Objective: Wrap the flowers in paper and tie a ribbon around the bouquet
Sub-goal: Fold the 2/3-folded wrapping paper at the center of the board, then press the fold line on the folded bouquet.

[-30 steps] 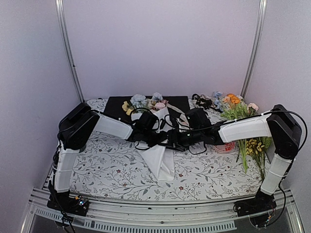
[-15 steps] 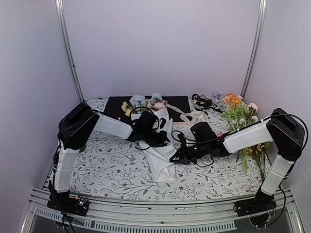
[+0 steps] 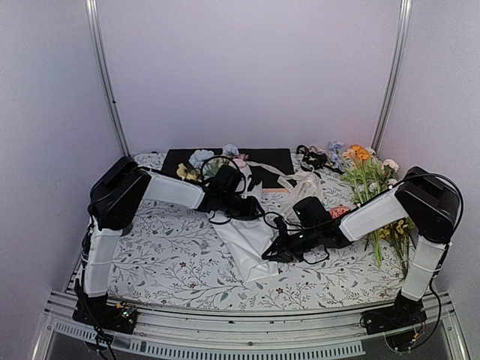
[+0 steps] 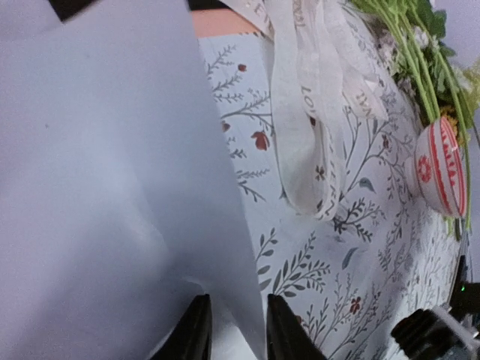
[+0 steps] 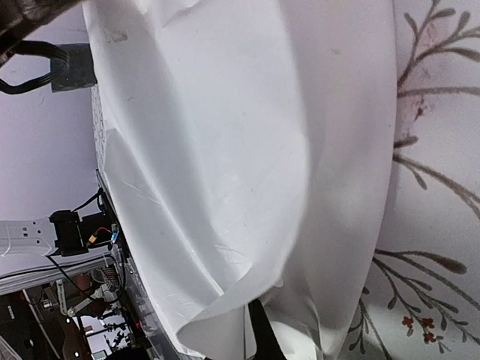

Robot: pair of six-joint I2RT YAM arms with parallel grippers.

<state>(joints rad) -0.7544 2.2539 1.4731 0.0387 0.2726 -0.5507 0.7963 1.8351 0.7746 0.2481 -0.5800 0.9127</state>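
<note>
right gripper [image 3: 271, 250] drawn nearer the table's front, clenched on the paper [image 3: 247, 244] edge, left gripper [image 4: 236, 334] newly loosened, jaws slightly parted around a fold, flowers [image 3: 201, 157] shifted left

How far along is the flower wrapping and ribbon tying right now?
Done: the flowers sit inside a cone of the paper. In hand: the right gripper pinches the paper near its narrow end, and the left gripper has its jaws slightly apart around another edge. Left: the ribbon lies loose on the table, not yet tied.
</note>
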